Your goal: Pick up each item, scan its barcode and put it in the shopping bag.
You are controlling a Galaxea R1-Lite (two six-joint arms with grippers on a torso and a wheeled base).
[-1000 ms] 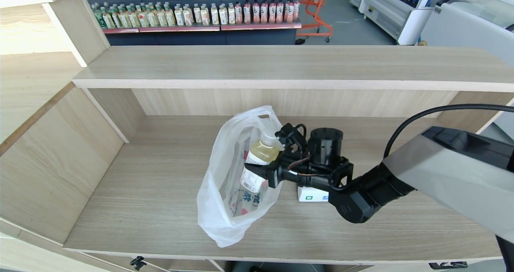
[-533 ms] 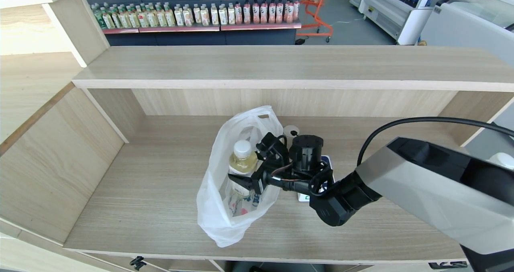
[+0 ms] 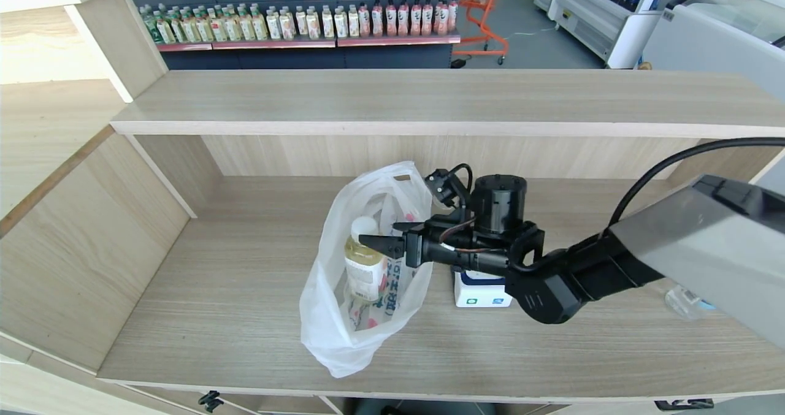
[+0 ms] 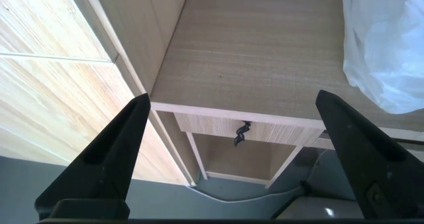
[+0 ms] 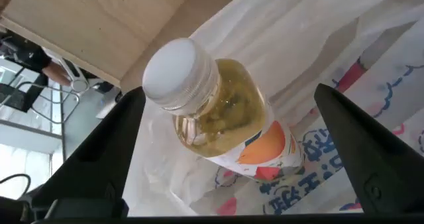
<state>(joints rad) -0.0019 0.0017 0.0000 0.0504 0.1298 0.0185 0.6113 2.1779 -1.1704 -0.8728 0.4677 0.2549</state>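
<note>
Standing on the table (image 3: 184, 317), the white shopping bag (image 3: 325, 335) holds 1 bottle (image 3: 365, 274), roughly upright, cap (image 3: 363, 225) up. The right gripper (image 3: 380, 236) hangs at the bag's mouth just over that cap, jaws spread, gripping nothing. The left gripper (image 4: 232, 98), well apart by the table's edge, gapes empty too.

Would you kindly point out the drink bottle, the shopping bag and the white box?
drink bottle (image 3: 365, 274), head view, on its label.
shopping bag (image 3: 322, 320), head view, lower wall.
white box (image 3: 482, 291), head view, top face.
</note>
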